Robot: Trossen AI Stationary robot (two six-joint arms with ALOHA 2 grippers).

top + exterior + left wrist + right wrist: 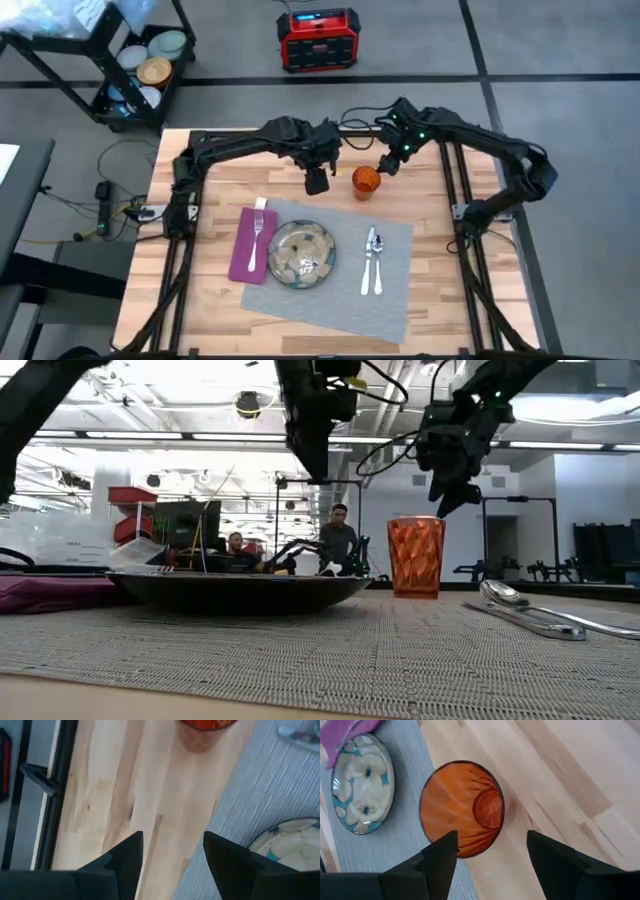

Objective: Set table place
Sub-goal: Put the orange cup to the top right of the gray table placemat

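A grey placemat [385, 300] lies on the wooden table [450, 300]. On its left edge lies a magenta napkin [240, 245] with a fork [257, 240] on it. A patterned plate [301, 254] sits mid-mat, and a knife and spoon [372, 260] lie to its right. The orange cup [366, 181] stands upright on bare wood just past the mat's far edge. My right gripper [390, 160] hangs open a little above and beyond the cup [462, 807], clear of it. My left gripper [318, 180] hangs open left of the cup, above the table.
Black rails [180, 215] run along the table's left and right sides. Off the table, a red box [318, 40] sits on the floor beyond the far edge, and a cart with bowls [145, 65] stands at far left. People [340, 540] sit in the room behind.
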